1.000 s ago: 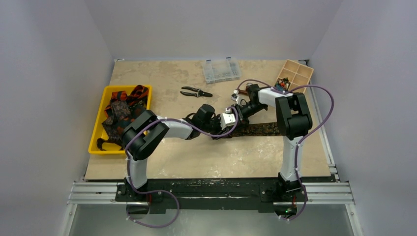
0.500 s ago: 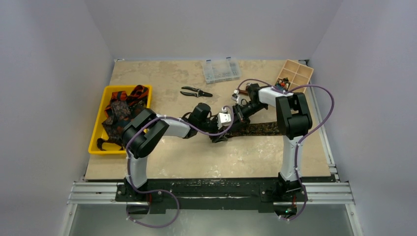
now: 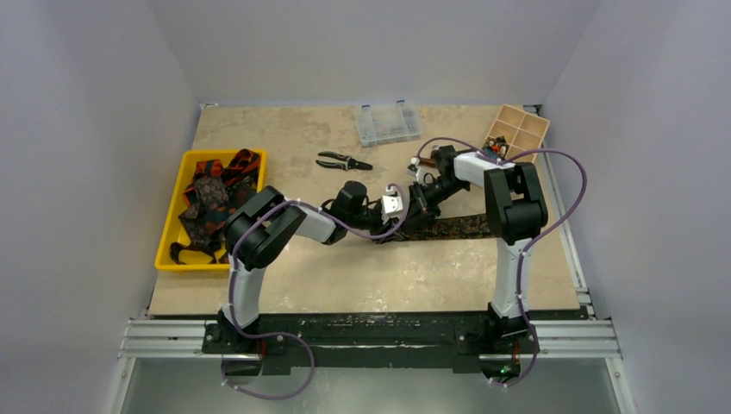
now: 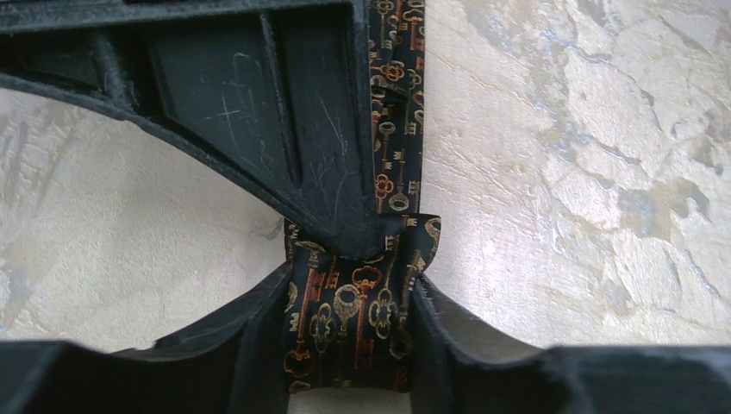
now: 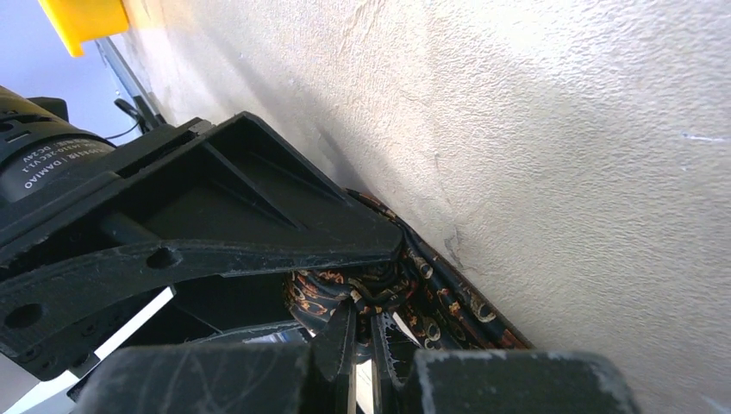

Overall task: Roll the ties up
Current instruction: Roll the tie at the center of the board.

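The right claw (image 5: 360, 321) has closed on the rolled tie (image 3: 457, 226), and the left claw (image 4: 349, 338) edged leftward.

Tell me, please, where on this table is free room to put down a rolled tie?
Free: the near strip of table between the arm bases; the far-left patch between yellow tray and pliers. Crowded: the centre, where left pincer and right pincer work the tie.

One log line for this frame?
step: rolling tie | left gripper: shut on tie roll | right gripper: shut, pinching roll | other ties: in yellow tray
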Robot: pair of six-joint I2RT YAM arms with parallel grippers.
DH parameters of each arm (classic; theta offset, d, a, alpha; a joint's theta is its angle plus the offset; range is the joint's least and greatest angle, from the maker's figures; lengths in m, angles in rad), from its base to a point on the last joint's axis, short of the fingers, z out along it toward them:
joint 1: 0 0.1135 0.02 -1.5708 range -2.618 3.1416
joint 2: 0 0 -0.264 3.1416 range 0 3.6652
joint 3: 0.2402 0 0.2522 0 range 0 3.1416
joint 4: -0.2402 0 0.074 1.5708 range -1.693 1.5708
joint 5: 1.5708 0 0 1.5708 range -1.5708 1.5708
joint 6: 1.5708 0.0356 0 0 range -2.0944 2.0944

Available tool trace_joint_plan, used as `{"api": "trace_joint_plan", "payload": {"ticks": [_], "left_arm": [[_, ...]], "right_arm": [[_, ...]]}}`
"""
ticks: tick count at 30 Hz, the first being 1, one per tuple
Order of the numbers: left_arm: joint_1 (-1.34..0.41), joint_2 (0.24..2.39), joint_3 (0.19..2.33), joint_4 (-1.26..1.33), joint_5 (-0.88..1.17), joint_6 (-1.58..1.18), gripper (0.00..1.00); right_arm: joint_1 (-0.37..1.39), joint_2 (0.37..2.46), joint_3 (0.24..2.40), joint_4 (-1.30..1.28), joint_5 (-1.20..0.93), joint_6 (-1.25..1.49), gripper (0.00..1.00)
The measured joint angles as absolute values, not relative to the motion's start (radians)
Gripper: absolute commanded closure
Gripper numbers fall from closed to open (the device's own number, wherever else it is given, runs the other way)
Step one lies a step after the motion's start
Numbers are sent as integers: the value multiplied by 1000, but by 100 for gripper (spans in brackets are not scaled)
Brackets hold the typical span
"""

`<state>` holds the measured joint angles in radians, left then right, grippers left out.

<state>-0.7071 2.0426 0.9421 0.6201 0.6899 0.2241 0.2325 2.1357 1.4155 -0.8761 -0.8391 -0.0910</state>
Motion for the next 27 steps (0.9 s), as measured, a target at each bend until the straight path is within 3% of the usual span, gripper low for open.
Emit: {"api": "trace_joint_plan", "payload": {"ticks": [3, 9, 13, 15, 19, 21, 22, 27], "left_arm": [[-716, 2043, 942, 620, 661, 228, 75], [-757, 2004, 942, 547, 532, 259, 75], [-784, 1982, 950, 488, 456, 282, 73], [-793, 1977, 962, 456, 431, 284, 72], [-806, 1975, 985, 411, 403, 284, 71], [-811, 1975, 997, 389, 393, 284, 71], [-812, 1975, 1004, 376, 390, 284, 71], [-814, 1977, 1034, 322, 385, 282, 65]], "right_arm": [[228, 2134, 1416, -874, -837, -94, 97], [226, 2119, 1419, -876, -821, -100, 63], [212, 2100, 1408, -873, -806, -108, 51], [206, 2088, 1394, -871, -815, -105, 40], [202, 2070, 1364, -855, -859, -83, 38], [205, 2072, 1364, -844, -881, -77, 40], [207, 2073, 1364, -839, -893, -76, 47], [210, 2080, 1364, -829, -905, -89, 100]]}}
